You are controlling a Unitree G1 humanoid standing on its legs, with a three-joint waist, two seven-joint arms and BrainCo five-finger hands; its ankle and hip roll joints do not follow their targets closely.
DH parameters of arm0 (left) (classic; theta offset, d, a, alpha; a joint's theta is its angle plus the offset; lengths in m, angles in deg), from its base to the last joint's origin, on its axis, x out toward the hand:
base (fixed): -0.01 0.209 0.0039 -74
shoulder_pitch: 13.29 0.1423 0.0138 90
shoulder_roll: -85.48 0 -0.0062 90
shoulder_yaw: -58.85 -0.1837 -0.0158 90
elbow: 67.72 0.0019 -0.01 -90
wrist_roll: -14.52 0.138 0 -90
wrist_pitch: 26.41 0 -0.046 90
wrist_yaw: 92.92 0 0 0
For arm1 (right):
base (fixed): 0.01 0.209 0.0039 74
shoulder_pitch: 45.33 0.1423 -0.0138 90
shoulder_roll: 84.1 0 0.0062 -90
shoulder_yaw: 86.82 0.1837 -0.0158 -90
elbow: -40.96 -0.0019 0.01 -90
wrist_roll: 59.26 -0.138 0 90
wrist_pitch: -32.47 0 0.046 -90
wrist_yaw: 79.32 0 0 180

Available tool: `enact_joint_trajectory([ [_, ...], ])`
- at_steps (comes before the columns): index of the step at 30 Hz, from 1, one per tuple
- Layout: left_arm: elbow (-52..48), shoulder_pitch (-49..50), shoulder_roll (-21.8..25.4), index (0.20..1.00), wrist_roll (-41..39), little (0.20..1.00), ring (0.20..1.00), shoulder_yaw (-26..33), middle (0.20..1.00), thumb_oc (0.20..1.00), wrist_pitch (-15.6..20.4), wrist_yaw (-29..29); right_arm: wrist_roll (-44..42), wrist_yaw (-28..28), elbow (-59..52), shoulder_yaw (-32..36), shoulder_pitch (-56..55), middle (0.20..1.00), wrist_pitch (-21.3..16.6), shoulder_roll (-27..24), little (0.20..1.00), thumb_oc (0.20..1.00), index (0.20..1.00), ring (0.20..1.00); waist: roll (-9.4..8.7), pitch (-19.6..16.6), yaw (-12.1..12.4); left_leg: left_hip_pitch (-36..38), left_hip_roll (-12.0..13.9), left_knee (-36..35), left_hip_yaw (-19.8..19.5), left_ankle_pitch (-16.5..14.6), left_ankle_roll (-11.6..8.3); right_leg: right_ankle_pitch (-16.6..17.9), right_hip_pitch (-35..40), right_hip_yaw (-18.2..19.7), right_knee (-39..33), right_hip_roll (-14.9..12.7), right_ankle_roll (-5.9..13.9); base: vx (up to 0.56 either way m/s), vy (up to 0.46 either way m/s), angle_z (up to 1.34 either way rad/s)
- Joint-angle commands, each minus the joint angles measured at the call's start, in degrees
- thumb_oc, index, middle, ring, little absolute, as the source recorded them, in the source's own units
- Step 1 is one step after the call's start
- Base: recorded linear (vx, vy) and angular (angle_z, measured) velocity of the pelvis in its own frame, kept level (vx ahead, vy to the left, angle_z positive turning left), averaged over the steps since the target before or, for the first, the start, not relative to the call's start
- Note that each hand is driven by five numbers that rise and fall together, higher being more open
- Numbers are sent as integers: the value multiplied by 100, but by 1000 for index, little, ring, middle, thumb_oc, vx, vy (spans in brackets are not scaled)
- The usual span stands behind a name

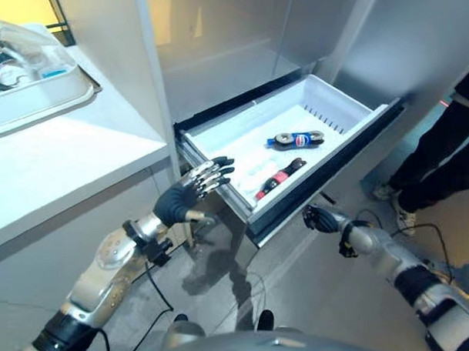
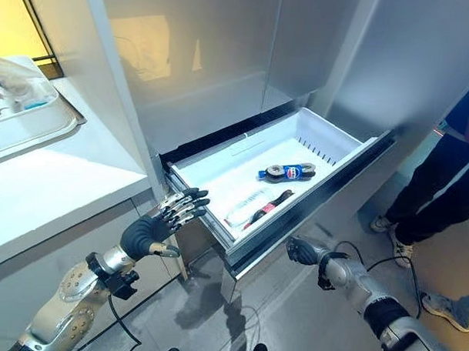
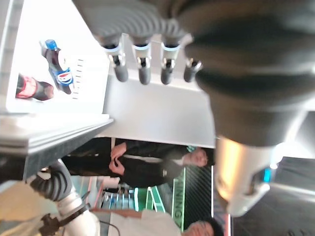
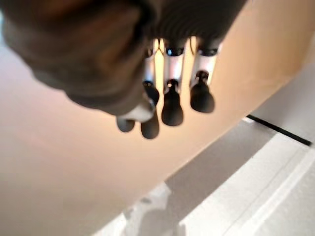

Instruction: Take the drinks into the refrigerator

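The refrigerator's white drawer [image 1: 339, 144] is pulled out. Inside it lie a dark bottle with a blue label [image 1: 296, 138] and, nearer the front, a dark bottle with a red label [image 1: 279, 179]. A pale clear item [image 2: 245, 208] rests beside the red one. My left hand [image 1: 194, 191] is open with its fingers straight at the drawer's front left corner, holding nothing. My right hand [image 1: 319, 218] is low beside the drawer's dark front panel [image 1: 326, 186], with its fingers closed and nothing in them. The left wrist view shows both bottles [image 3: 58, 73] past the fingers [image 3: 142, 69].
A white counter [image 1: 73, 154] stands at the left with a clear tray [image 1: 37, 99] of items on it. Silver refrigerator doors [image 1: 224, 36] rise behind the drawer. A person in dark trousers [image 1: 443, 152] stands at the right, close to my right arm.
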Motion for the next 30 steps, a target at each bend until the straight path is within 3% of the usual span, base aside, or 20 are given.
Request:
enact_joint_trajectory([
  [1,-168,-460,21,1000,-70,1000,1000,-348,1000,1000,321,-39,149,92,-12,-493,1624,200,-226,201,200,200,200,200,-6,37,311,-340,-435,-25,-103,-126,602,-613,-272,-263,1110,13,93,4,-34,38],
  [7,-168,-685,28,1000,-135,1000,1000,-630,1000,1000,335,-51,70,174,290,-800,2563,200,-236,241,200,200,200,200,-17,53,538,-499,-436,-25,-525,-24,551,-687,-210,-731,1198,-63,76,5,-50,48],
  [11,-191,-917,99,1000,-201,1000,1000,-711,1000,1000,398,57,-219,711,420,-560,3422,200,-155,169,200,200,200,200,-14,49,712,-598,-472,-25,-768,63,546,-702,-159,-1002,1194,-96,66,13,-27,42],
  [15,-153,-1057,84,1000,-181,1000,1000,-695,1000,1000,454,196,-194,1231,-505,-317,4222,200,-190,58,200,200,200,200,-7,12,818,-665,-514,-21,-883,101,562,-699,-128,-1149,1186,-136,69,16,15,26],
  [21,-174,-1085,122,1000,-155,1000,1000,-612,1000,1000,508,223,-156,1258,-1242,-236,4354,200,-267,-257,200,200,200,200,-44,-4,776,-674,-536,-22,-929,94,589,-709,-121,-1198,1202,-177,76,14,19,19],
  [30,-190,-868,45,1000,72,1000,1000,-396,1000,1000,638,371,-378,1107,-1434,141,3103,200,-355,-330,200,200,200,200,0,83,535,-580,-515,-25,-661,5,660,-670,-286,-909,1280,-188,99,-4,37,-3],
])
